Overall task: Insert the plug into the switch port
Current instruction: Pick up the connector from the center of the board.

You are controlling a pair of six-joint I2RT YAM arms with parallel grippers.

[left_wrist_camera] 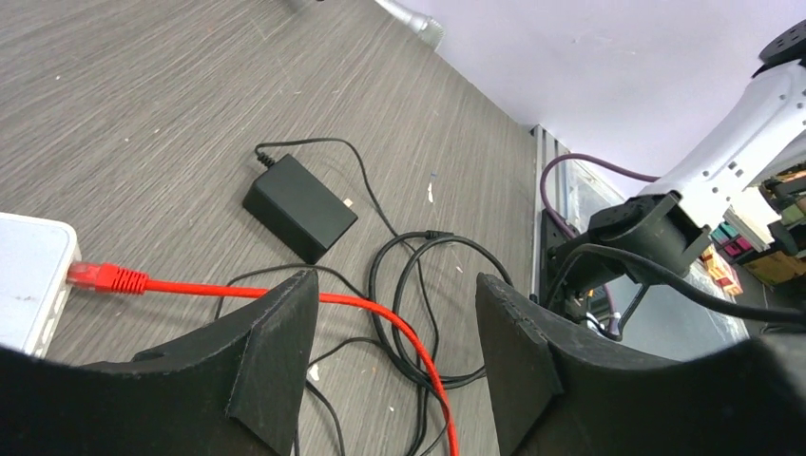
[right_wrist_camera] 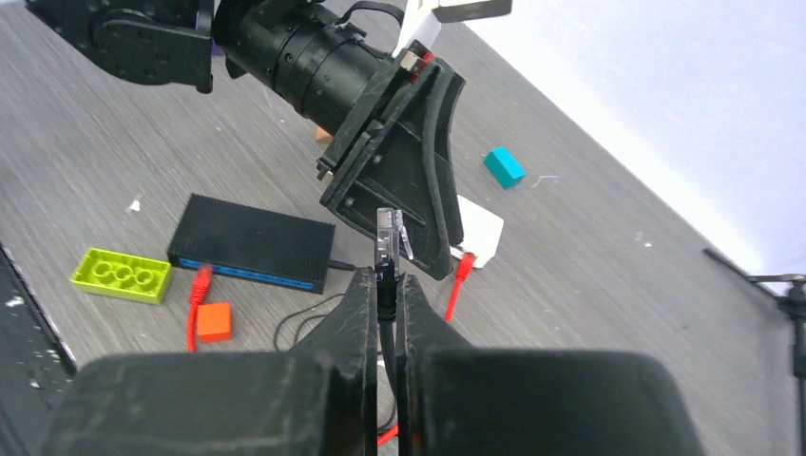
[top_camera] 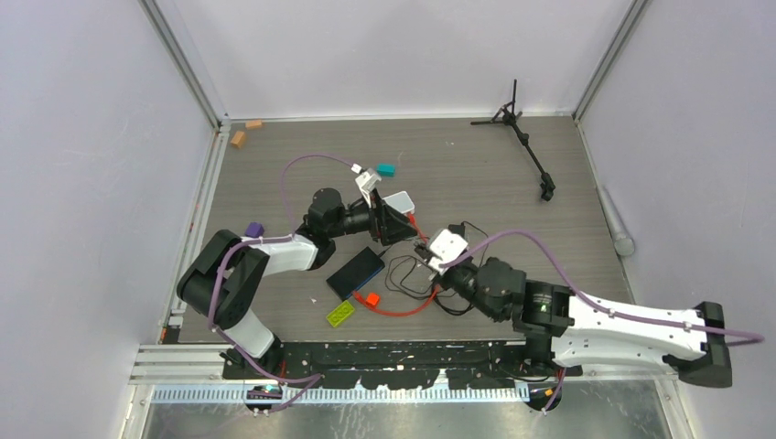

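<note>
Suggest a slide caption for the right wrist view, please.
Right fingers pinch a clear plug upright, black switch lying beyond.

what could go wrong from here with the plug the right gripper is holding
The right gripper pinches the black cable below the clear plug, so the tip could tilt on contact. The left gripper, open, stands close behind it; they might collide. Loose black wires below could snag.

Switch (top_camera: 357, 272) flat mid-table. Lego brick (top_camera: 340, 314) just in front of it, small block (top_camera: 371, 299) to brick's R. Small box (top_camera: 398, 203) behind & R of switch; 2nd block (top_camera: 385, 170) behind box. Plug (left_wrist_camera: 95, 275) of cable (left_wrist_camera: 219, 288) touching box's side. Power brick (left_wrist_camera: 299, 207) R of box, wires (left_wrist_camera: 428, 235) looped beside it. Tripod (top_camera: 522, 137) lies far R, at back.
</note>
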